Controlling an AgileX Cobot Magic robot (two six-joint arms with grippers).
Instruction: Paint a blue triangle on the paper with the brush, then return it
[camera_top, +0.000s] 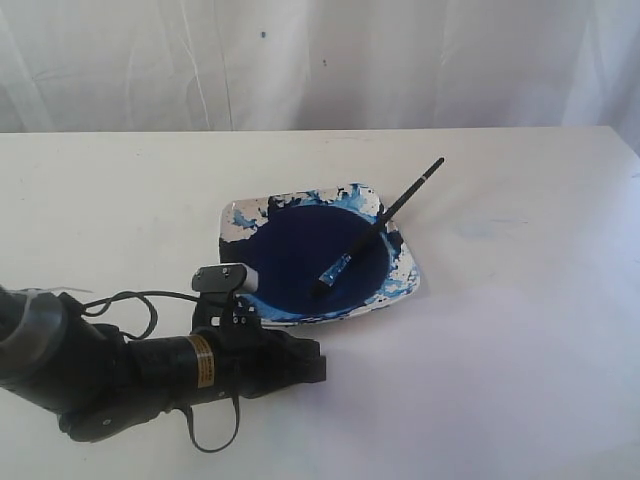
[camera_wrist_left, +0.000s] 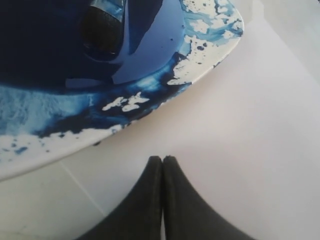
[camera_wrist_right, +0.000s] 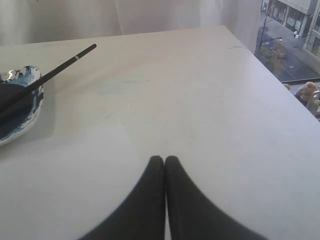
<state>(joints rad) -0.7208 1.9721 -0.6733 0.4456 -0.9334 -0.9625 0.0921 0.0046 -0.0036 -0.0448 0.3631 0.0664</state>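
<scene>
You had not painted the blue triangle yet, as far as the pictures showed. The paper (camera_top: 500, 380) looked bare but for a faint blue smudge (camera_top: 480, 228) toward the table's right edge. So I think all the work was left: pick up the brush, paint three lines, then put it back.

The brush (camera_top: 375, 225) lay in the paint dish (camera_top: 410, 272) near the middle of the table (camera_top: 100, 180). Its tip sat in the dark blue paint pool (camera_top: 300, 250). Its black handle leaned on the dish rim and pointed toward the far right corner. No claw touched it.

Your left claw (camera_wrist_left: 163, 159) was shut tight with nothing in it. It sat low near the table's near edge, just beside the dish rim, so it had little room there. Your right claw (camera_wrist_right: 165, 159) was also shut tight and held nothing. It was well apart from the dish, toward the right edge.

There was lots of open room on the paper between the dish and the right edge, and toward the near edge too. The handle end stuck out free past the rim, so I think it was an easy place to grab. You needed to mind the right edge, where the table stopped.
</scene>
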